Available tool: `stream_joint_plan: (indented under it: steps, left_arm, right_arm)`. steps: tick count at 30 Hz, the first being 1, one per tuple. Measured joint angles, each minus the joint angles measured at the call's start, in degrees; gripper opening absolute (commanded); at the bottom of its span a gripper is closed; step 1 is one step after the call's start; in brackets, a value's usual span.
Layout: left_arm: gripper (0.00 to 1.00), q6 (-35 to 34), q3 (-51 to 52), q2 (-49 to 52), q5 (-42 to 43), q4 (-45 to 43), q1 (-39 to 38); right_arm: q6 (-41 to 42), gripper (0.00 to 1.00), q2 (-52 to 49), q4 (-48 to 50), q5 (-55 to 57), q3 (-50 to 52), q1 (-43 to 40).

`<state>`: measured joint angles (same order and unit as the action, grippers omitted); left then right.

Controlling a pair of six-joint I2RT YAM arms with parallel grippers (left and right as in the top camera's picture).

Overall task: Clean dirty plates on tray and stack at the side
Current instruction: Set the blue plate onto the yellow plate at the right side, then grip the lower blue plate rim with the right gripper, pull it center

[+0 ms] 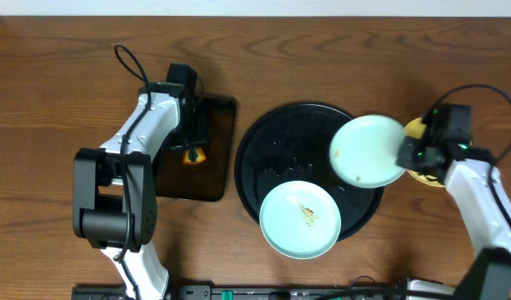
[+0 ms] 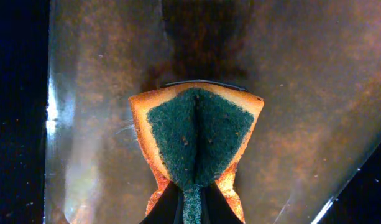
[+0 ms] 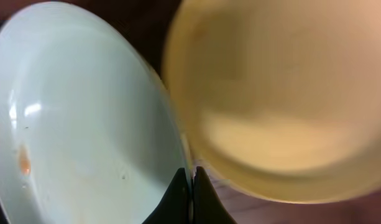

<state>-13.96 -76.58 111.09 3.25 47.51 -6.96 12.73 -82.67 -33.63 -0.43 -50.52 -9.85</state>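
One plate [image 1: 368, 150], rim in right gripper [image 3: 191, 179]

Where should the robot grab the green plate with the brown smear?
Probably by its thin rim on the near edge, where the smeared mint-green plate seems to overhang the black tray. It lies flat and shallow, so one finger goes above, one under.

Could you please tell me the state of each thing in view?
Left claw: shut on the sponge, over the rectangular tray.
Sponge: folded, pinched.
Right claw: shut on the held mint plate.
Held mint plate: gripped by its rim, one orange speck.
Smeared mint plate: lying at the black tray front edge, brown smear.
Yellow plate: on the table beside the tray, blurred.
Black tray: carrying one plate.
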Motion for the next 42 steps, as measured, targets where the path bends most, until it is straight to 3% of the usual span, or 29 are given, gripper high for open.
stream_joint_plan:
  steps: [13, 14, 15, 16, 17, 18, 29, 35, 42]
  left_arm:
    - [0.08, 0.0, 0.0, 0.0, 0.0, 0.0, 0.0]
    - [0.08, 0.0, 0.0, 0.0, 0.0, 0.0, 0.0]
    - [0.08, 0.0, 0.0, 0.0, 0.0, 0.0, 0.0]
    - [0.08, 0.0, 0.0, 0.0, 0.0, 0.0, 0.0]
    - [0.08, 0.0, 0.0, 0.0, 0.0, 0.0, 0.0]
    - [0.08, 0.0, 0.0, 0.0, 0.0, 0.0, 0.0]
    - [0.08, 0.0, 0.0, 0.0, 0.0, 0.0, 0.0]
    - [0.08, 0.0, 0.0, 0.0, 0.0, 0.0, 0.0]
    - [0.08, 0.0, 0.0, 0.0, 0.0, 0.0, 0.0]
  right_arm:
    - [7.4, 0.01, 2.9, 0.4, 10.9, -0.7, -13.0]
    - [7.8, 0.06, 2.9, 0.7, 11.5, -0.7, -13.6]
    - [8.2, 0.19, 2.9, 1.0, 12.0, -0.7, -14.1]
    - [8.8, 0.39, 2.9, 1.4, 12.3, -0.7, -14.4]
    - [9.0, 0.49, 2.9, 1.9, 12.5, -0.7, -14.8]
    - [8.9, 0.51, 2.9, 2.5, 12.4, -0.7, -15.1]
    - [2.8, 0.46, 2.9, 3.2, -7.6, -0.8, -12.7]
    - [-1.4, 0.5, 2.9, -3.1, -18.2, -0.9, -3.1]
    - [-5.8, 0.53, 2.9, -10.0, -20.8, -0.7, 12.1]
